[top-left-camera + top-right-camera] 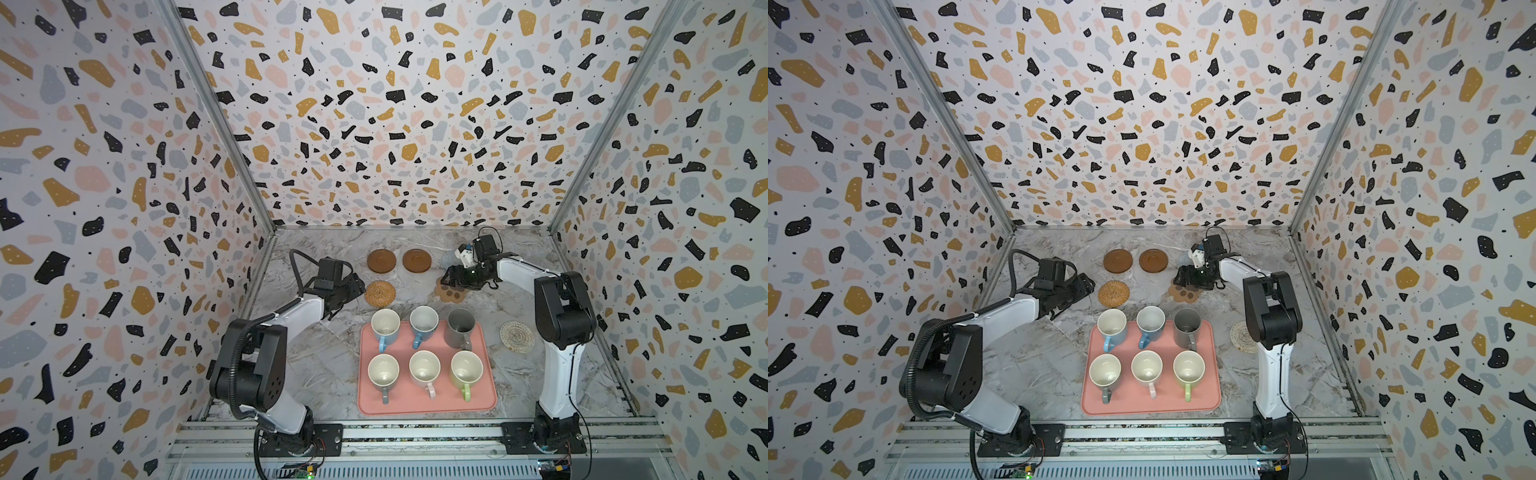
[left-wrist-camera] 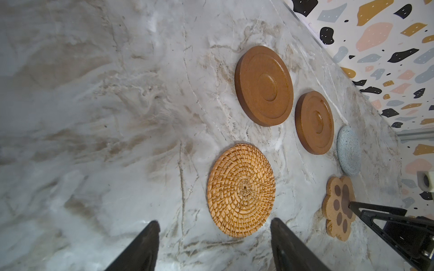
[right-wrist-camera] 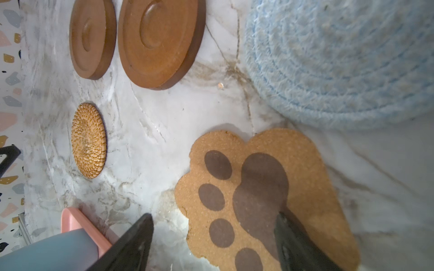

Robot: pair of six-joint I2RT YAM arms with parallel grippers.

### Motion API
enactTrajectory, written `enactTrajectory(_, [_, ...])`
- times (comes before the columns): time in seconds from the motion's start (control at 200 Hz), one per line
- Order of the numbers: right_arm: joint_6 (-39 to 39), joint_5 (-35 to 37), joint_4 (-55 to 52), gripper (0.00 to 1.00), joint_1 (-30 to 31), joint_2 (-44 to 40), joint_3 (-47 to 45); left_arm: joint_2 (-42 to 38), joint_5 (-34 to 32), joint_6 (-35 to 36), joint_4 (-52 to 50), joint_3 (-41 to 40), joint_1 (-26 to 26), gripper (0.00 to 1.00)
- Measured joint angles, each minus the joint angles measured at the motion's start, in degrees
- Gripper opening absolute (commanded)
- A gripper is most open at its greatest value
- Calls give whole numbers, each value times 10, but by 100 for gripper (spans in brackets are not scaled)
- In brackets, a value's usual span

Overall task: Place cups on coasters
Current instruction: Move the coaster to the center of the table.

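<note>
I judge the task unstarted, with six placements left. The pink tray [image 1: 428,409] carries all six cups [image 1: 424,368], back toward the arm bases from both grippers. All the coasters lie bare on the tabletop [image 1: 324,357]. My right gripper [image 3: 215,215] hangs spread and empty over the paw-shaped coaster [image 3: 270,187]. My left gripper [image 2: 213,225], also spread and empty, hovers just beside the rattan coaster [image 2: 242,190].
</note>
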Motion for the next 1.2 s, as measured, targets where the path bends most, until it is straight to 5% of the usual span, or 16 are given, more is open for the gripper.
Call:
enactTrajectory(0.476, [-17,29,-29,85,19,10,38,0,8,0,15,0,0,76])
enactTrajectory(0.896, [-13,75,-17,87,-56,12,71,0,10,0,17,-8,0,75])
enactTrajectory(1.201, [-14,53,-15,87,-42,31,66,-10,10,-2,19,-15,0,75])
